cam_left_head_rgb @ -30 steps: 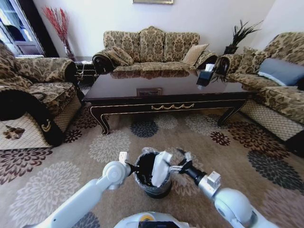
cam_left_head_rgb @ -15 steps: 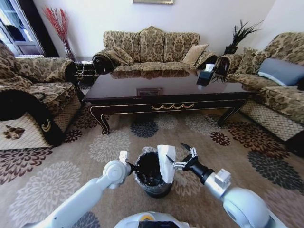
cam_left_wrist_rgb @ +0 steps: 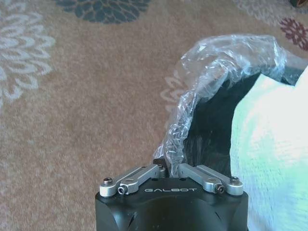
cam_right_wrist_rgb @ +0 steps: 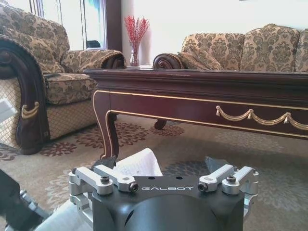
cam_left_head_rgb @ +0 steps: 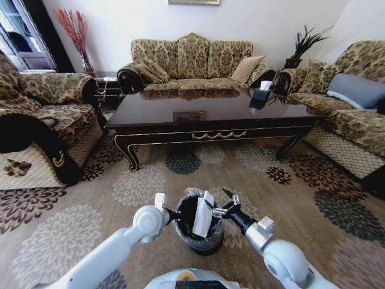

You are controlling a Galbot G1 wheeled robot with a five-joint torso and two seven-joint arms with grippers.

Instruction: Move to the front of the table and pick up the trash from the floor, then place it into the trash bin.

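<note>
On the carpet before the table (cam_left_head_rgb: 210, 114), the left end effector (cam_left_wrist_rgb: 167, 166) pinches the bin (cam_left_head_rgb: 198, 226) liner; the right end effector (cam_left_head_rgb: 215, 208), fingers spread wide, has the white paper (cam_left_head_rgb: 203, 215) hanging from a finger over the bin.

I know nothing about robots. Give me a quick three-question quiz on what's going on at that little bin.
1. True or false: the white paper wad hangs from the right gripper's finger over the small round black trash bin.
2. What does the left gripper pinch? A) the bin's clear plastic liner B) a sofa cushion C) a table leg
3. Fill in: the right gripper, beside the bin, has its fingers ____.
Key: 1 true; 2 A; 3 open.
</note>
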